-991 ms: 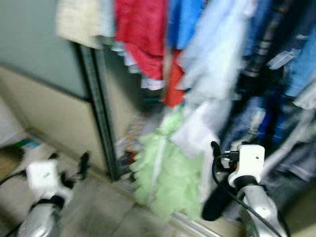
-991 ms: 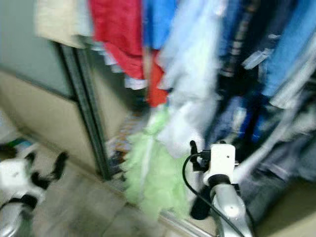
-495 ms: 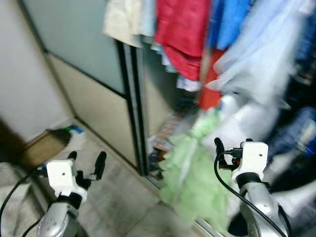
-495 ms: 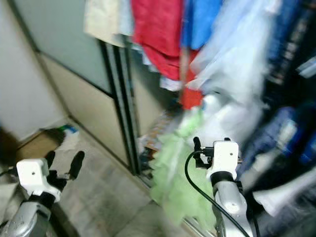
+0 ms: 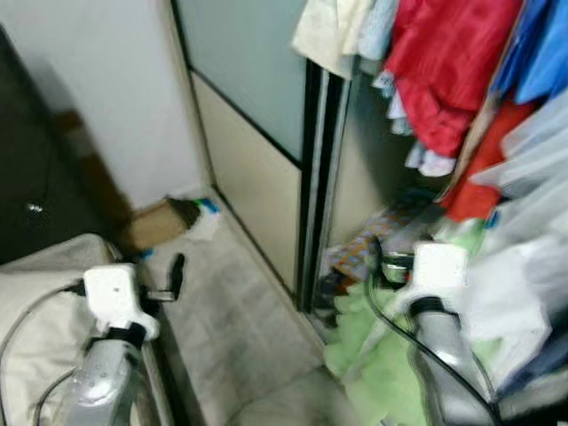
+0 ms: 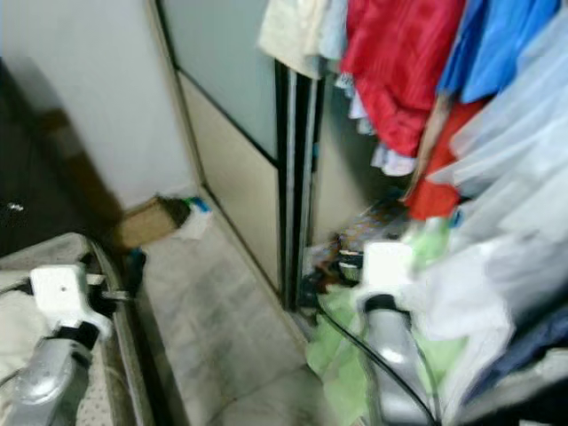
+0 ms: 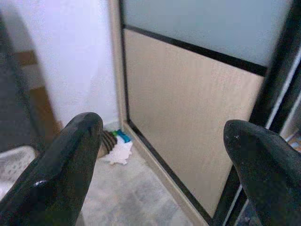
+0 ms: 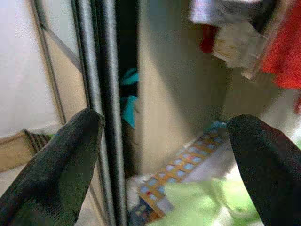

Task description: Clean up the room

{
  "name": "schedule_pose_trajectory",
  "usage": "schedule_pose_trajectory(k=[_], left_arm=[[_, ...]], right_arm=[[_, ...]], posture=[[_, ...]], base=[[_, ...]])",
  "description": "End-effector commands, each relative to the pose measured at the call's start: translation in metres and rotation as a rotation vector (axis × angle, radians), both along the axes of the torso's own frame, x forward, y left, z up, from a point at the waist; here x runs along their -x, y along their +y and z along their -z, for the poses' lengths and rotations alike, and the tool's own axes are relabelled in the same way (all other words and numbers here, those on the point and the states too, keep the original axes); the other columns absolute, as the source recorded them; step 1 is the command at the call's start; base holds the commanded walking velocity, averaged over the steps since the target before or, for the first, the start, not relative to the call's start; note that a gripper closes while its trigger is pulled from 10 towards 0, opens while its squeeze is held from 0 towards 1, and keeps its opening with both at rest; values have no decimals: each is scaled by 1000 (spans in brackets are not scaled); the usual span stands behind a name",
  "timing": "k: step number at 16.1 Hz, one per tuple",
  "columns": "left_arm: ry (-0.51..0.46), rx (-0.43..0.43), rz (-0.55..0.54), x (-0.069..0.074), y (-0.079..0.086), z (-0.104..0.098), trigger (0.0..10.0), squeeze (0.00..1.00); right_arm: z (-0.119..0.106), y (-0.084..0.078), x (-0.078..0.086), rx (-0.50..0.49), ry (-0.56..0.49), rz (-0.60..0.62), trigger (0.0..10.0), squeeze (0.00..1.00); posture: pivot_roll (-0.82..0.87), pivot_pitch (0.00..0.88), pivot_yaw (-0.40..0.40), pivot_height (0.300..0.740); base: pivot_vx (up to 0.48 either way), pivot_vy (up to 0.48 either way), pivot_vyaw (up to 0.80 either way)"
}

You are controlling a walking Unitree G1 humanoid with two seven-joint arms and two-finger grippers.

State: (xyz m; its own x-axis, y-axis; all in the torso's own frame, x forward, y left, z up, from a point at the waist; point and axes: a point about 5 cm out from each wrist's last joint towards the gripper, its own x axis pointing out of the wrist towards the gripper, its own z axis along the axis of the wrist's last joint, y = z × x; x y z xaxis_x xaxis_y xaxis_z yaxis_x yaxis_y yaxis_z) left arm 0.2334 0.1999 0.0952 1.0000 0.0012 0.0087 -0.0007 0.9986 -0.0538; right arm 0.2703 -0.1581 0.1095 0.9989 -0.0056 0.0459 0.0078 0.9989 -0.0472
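Observation:
The open wardrobe holds hanging clothes: a red garment point(image 5: 444, 71), a cream one point(image 5: 330, 31) and blue ones point(image 5: 541, 53). A fluffy green garment point(image 5: 373, 355) lies at the wardrobe's foot, beside my right arm. My right gripper point(image 8: 164, 122) is open and empty, facing the sliding door's edge point(image 8: 99, 94) and a patterned item point(image 8: 183, 169) on the wardrobe floor. My left gripper point(image 7: 164, 127) is open and empty, held over the floor near the laundry basket. A white crumpled cloth point(image 7: 120, 151) lies at the wall corner.
A sliding door point(image 5: 257, 151) with a frosted top panel stands left of the opening. A light laundry basket fills the lower left, with dark furniture point(image 5: 27, 177) behind it. A cardboard piece point(image 5: 155, 226) rests by the wall. Grey floor point(image 5: 240, 328) runs between basket and wardrobe.
The camera has swung left, so the wardrobe sits further right and the wall, basket and floor corner have come into view. Both grippers stay open.

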Motion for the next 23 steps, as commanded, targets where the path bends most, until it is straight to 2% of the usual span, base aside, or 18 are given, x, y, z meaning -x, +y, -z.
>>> schedule_pose_trajectory(k=[1,4,7,14,23], left_arm=[[-5,-15,24,-2,-5,-2,10000,0],[4,-15,35,-1,-8,-2,10000,0],[5,12,39,-2,-13,-1,10000,0],[5,34,35,-2,-16,-1,10000,0],[3,27,50,-4,-17,-1,10000,0]], right_arm=[[1,-6,0,8,2,17,10000,0],[2,-1,0,28,2,-15,10000,0],[2,-2,1,21,10,-28,10000,0],[2,0,-1,29,19,-68,10000,0],[1,0,-2,34,15,-80,10000,0]], posture=[[-8,45,30,740],[-5,47,15,740],[-14,45,-8,740],[-14,58,-24,740],[-13,51,-22,740]], base=[[0,0,0],[0,0,533],[0,0,610],[0,-44,0],[0,-352,0]])
